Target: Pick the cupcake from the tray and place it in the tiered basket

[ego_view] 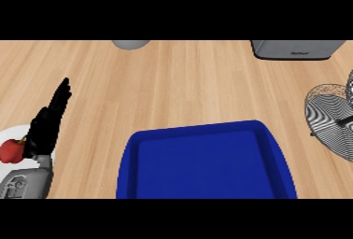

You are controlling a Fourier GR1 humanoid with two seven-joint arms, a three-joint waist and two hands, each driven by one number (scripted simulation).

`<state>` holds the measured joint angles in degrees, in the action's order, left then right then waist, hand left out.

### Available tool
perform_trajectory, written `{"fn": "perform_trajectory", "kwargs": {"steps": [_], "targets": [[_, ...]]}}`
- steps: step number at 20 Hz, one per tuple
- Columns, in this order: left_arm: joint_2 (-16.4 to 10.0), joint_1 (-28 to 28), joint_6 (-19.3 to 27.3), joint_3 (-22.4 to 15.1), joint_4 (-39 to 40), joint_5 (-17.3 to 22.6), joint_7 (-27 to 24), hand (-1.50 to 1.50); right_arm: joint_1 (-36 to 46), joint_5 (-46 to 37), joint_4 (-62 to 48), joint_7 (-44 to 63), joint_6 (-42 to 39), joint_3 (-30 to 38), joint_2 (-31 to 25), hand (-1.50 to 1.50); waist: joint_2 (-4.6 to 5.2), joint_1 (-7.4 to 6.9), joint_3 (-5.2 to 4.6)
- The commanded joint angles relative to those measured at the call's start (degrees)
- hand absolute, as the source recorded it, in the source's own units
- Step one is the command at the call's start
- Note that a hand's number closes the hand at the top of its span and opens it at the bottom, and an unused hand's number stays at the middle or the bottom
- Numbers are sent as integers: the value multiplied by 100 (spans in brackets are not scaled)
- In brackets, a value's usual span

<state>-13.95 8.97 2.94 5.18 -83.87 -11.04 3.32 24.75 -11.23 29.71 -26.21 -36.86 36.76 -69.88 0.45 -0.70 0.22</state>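
A blue tray point(207, 161) lies on the wooden counter at the lower middle, and nothing shows on its visible floor. No cupcake is visible anywhere. The wire tiered basket point(334, 119) is partly in view at the right edge. My left hand point(47, 123) rests at the left with its fingers straight and pointing up, holding nothing. My right hand does not show.
A white plate point(10, 135) with a red pepper point(11, 150) sits at the left edge, partly behind my left hand. A grey appliance point(296, 49) stands at the back right, and a grey round object point(131, 44) at the back middle.
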Motion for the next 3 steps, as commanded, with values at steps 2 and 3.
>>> {"fn": "perform_trajectory", "kwargs": {"steps": [2,3], "targets": [[76,-212,26,-35,-16,-21,-147,0,-440,172,-880,-1027,-703,310,-444,-150,-4,66,21],[-166,119,-110,183,-76,132,141,0,-339,206,-926,-952,-727,308,-497,-150,7,30,31]]}}
